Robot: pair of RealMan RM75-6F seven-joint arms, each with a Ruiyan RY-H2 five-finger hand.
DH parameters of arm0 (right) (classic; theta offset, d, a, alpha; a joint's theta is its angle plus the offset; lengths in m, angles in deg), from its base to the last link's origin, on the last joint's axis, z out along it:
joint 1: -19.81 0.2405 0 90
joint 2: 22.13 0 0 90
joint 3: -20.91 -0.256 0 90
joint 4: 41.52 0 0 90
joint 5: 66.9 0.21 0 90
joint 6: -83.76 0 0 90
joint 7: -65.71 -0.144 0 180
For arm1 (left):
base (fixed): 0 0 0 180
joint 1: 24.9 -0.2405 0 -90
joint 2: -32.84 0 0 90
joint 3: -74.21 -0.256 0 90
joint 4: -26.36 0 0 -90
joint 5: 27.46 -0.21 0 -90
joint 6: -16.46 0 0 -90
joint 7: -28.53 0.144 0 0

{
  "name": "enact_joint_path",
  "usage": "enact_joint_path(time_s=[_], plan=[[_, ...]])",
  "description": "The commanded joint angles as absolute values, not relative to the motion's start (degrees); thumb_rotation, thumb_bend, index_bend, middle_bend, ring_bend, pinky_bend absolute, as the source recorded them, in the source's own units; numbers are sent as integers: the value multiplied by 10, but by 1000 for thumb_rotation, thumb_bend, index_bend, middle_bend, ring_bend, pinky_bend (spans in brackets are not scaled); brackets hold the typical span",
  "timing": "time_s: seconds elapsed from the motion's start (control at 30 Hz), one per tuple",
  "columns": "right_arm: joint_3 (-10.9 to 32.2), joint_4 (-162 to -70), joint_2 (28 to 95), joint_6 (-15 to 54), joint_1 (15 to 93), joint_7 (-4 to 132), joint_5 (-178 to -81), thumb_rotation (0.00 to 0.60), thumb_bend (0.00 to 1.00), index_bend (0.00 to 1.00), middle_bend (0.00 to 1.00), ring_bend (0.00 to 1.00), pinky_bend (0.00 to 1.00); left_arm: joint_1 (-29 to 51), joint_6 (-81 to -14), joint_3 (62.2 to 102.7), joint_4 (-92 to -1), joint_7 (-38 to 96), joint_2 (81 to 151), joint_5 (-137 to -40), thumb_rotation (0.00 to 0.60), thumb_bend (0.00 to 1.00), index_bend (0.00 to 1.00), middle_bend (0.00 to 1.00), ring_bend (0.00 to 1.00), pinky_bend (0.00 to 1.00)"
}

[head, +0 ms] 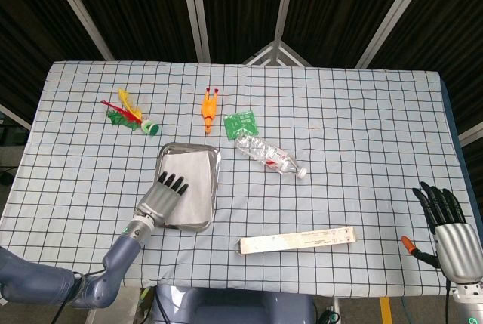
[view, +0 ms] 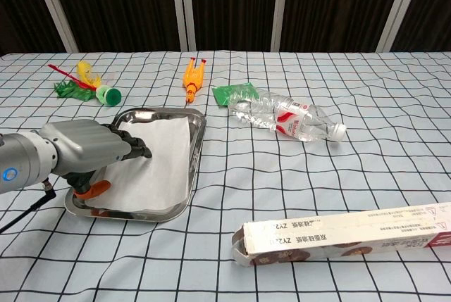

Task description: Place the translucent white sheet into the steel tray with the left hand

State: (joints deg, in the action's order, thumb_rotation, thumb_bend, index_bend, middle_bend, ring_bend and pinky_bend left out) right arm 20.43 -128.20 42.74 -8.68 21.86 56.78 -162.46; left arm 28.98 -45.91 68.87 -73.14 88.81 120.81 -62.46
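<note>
The steel tray [head: 216,161] lies left of the table's middle, and its rim [view: 200,139] also shows in the chest view. The translucent white sheet [head: 193,183] lies flat inside it, covering most of the tray floor [view: 161,168]. My left hand [head: 161,199] reaches over the tray's near left corner with its fingers stretched out. Its fingertips [view: 143,151] rest on the sheet's left part, and it grips nothing. My right hand [head: 446,222] stays at the table's near right corner, fingers spread and empty; the chest view does not show it.
A crushed plastic bottle [head: 269,157] and a green packet [head: 241,123] lie right of the tray. An orange rubber chicken [head: 209,109] and a feathered toy [head: 129,114] lie behind it. A long cardboard box [head: 296,242] sits near the front edge.
</note>
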Motion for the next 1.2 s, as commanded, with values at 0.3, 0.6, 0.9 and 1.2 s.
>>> enact_joint_path(time_s=[0.3, 0.6, 0.9, 1.2], plan=[[203, -1283, 428, -90, 218, 566, -1625, 600, 290, 0, 0, 0, 0, 291, -447, 656, -695, 901, 1214, -693, 600, 579, 0, 0, 0, 0], [203, -1282, 428, -91, 218, 563, -1626, 600, 290, 0, 0, 0, 0, 289, -438, 654, -683, 903, 1224, -706, 600, 579, 0, 0, 0, 0], [203, -1282, 428, -92, 218, 563, -1625, 600, 290, 0, 0, 0, 0, 293, -432, 653, -670, 912, 1230, -720, 600, 579, 0, 0, 0, 0], [202, -1283, 427, -93, 217, 561, -1625, 600, 290, 0, 0, 0, 0, 298, -420, 641, -658, 931, 1225, -740, 600, 579, 0, 0, 0, 0]])
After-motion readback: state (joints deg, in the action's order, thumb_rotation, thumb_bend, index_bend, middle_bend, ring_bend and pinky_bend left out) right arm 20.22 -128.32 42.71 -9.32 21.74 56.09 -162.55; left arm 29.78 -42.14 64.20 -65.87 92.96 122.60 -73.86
